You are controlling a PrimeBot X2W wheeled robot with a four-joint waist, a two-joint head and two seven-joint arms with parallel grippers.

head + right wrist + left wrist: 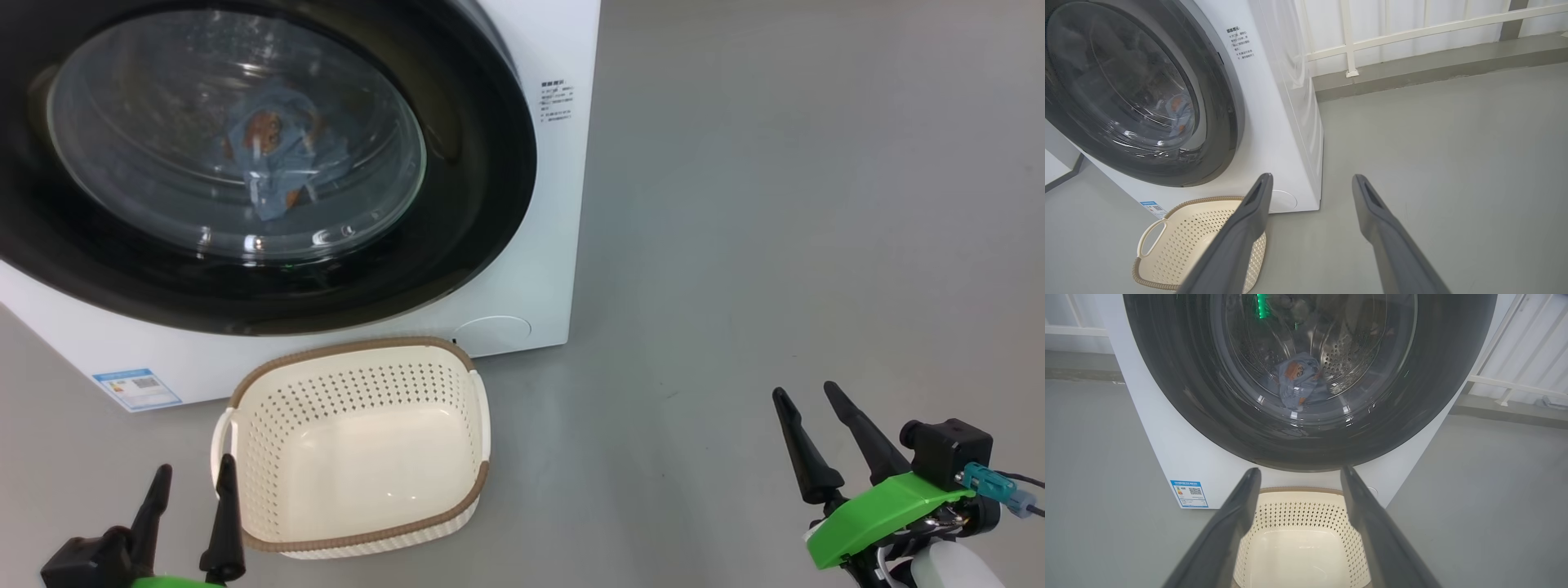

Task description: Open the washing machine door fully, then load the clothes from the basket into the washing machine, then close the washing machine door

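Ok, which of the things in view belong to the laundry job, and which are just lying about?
Job: washing machine; washing machine door, shut; clothes, inside behind the glass; basket, empty, on the floor in front.
Just there: blue label sticker on the machine; white railing behind.

Head view looks steeply down on washer [555, 204] and basket [359, 384]; left wrist view faces them head-on, right wrist view obliquely from the right.
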